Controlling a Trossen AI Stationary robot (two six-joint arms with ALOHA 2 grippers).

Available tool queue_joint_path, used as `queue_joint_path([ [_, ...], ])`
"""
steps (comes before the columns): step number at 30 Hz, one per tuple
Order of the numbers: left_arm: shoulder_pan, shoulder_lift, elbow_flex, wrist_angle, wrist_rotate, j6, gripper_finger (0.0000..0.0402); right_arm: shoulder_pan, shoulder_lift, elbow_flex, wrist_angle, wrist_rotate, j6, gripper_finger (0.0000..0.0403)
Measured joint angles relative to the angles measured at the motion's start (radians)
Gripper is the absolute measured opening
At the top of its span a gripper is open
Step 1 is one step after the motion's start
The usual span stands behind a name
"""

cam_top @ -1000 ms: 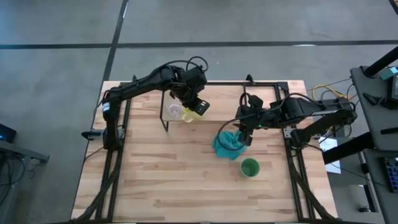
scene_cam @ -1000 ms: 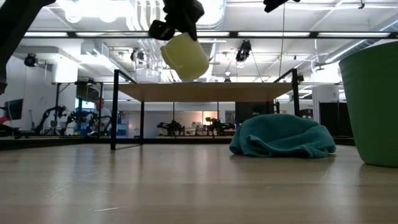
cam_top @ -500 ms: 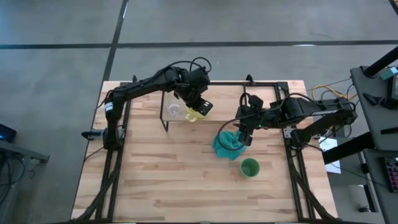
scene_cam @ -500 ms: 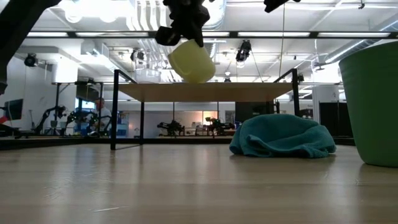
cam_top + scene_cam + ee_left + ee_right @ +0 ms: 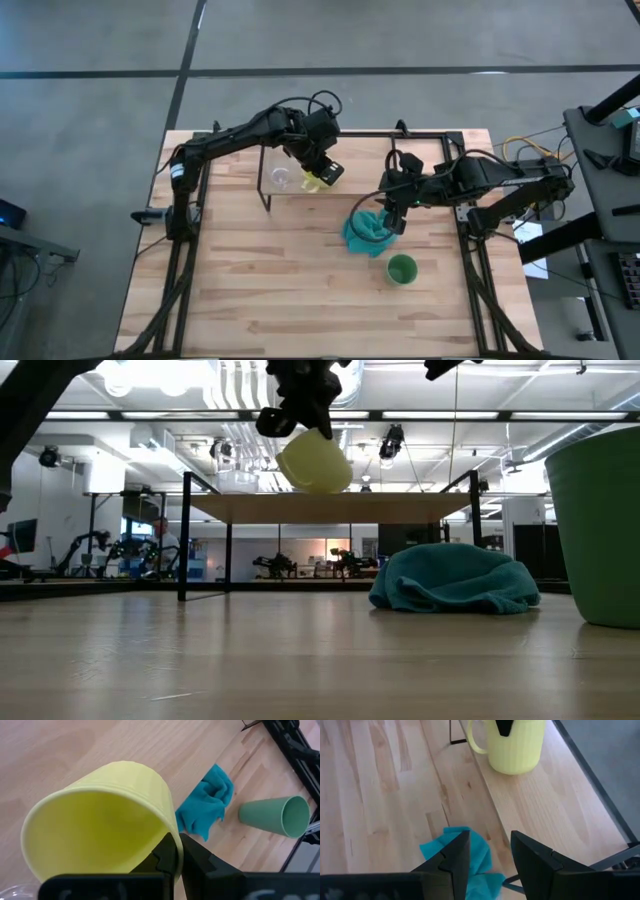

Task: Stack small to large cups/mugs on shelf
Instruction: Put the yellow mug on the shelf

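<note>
**Mug held over the shelf**

Since a second ago the left gripper [image 5: 322, 176] has moved the yellow mug [image 5: 315, 461] only slightly over the shelf [image 5: 330, 507], away from the glass cup [image 5: 282, 178]. Jaws clamped on the mug's rim, mug tilted. Rigid, light, likely slick; a rim pinch suits it. Right gripper [image 5: 487, 852] hangs part open over the teal cloth [image 5: 366, 231]. Green cup [image 5: 401, 269] sits on the surface. Glass is hard to make out; the gap to it is probably small.

Left hand [image 5: 318, 171] clamped and raised, right hand [image 5: 391, 217] part open, also raised.
</note>
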Motion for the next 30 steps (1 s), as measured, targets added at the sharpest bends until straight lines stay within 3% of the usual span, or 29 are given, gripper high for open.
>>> queue_joint_path([
  [14, 0.003, 0.0, 0.0, -0.02, 0.03, 0.063, 0.0, -0.035, 0.014, -0.01, 0.004, 0.038, -0.065, 0.0137],
  [19, 0.003, -0.002, 0.0, -0.025, 0.039, 0.09, 0.0, -0.1, 0.085, -0.023, 0.045, -0.062, -0.141, 0.0137],
  [30, 0.002, -0.002, 0.002, -0.03, 0.07, 0.125, 0.0019, -0.167, 0.127, -0.014, 0.164, -0.069, -0.291, 0.0137],
])
